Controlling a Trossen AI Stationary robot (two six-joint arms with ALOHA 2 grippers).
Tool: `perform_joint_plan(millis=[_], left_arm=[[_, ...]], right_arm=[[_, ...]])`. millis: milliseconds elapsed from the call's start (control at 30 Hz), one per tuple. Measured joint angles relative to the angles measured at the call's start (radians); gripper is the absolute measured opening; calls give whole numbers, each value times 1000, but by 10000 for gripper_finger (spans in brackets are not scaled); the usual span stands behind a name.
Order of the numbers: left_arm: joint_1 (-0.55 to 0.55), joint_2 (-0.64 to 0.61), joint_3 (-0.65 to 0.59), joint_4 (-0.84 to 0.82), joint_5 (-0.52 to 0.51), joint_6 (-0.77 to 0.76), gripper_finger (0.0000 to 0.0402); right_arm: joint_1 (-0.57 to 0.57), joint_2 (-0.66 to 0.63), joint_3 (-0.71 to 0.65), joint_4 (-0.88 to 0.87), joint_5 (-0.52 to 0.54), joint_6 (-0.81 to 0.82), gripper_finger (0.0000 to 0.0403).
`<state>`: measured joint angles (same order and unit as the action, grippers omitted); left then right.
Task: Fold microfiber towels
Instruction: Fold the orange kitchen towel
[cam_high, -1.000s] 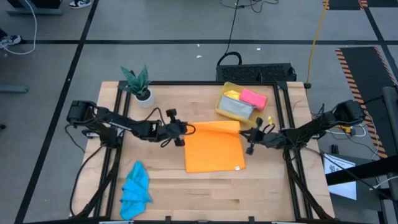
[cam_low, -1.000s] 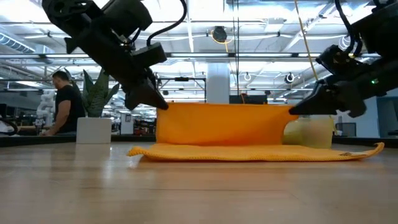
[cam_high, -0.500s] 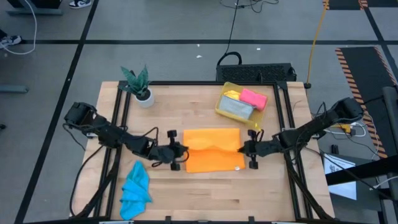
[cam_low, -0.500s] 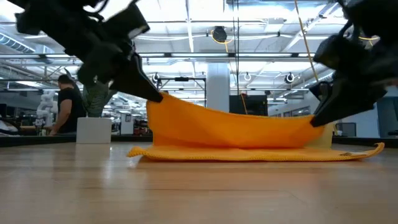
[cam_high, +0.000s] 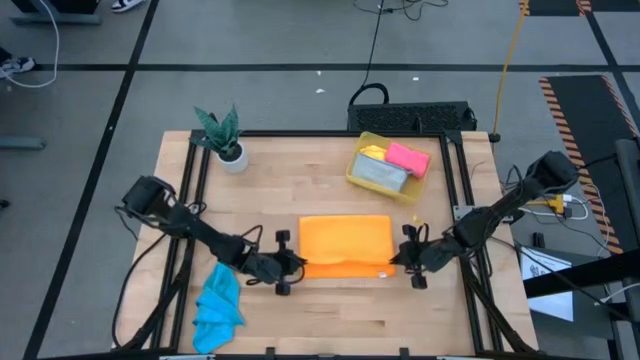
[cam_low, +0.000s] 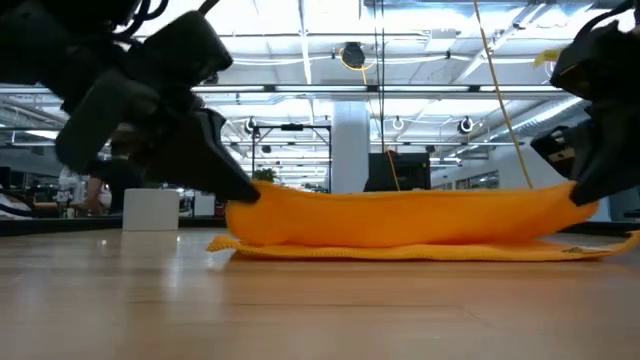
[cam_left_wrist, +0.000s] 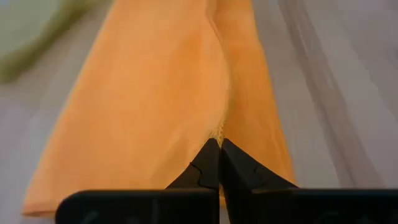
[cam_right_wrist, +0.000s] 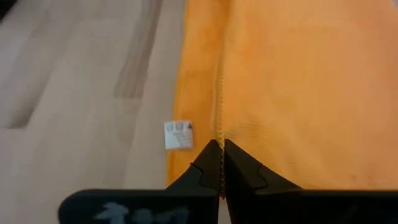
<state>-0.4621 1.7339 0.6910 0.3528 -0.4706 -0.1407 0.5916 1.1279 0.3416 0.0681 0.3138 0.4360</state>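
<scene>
Two slim black jointed arms trailing thin dark cables, each ending in pointed black fingers (cam_left_wrist: 208, 168), seemingly matte.

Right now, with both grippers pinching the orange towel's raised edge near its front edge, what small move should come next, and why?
Probably lower and release. The left gripper and right gripper hold the orange towel folded over itself, its carried edge almost over the front edge, still bulging above the table in the low view.

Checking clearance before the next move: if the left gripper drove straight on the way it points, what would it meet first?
Most likely the orange towel that the left gripper already pinches; depth beyond it is unclear.
</scene>
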Motion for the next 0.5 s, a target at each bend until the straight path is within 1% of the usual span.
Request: perform_joint_plan(millis=[167, 300, 400, 500], left_arm=[[-1, 15, 0, -13, 7, -35, 13], [-2, 15, 0, -10, 36, -38, 4], [-5, 15, 0, -11, 32, -38, 10], [-6, 15, 0, -11, 30, -44, 13]], right_arm=[[0, 69, 0, -6, -7, 24, 0], [0, 126, 0, 41, -68, 24, 0], [0, 153, 0, 88, -109, 19, 0], [0, 162, 0, 93, -135, 21, 0]])
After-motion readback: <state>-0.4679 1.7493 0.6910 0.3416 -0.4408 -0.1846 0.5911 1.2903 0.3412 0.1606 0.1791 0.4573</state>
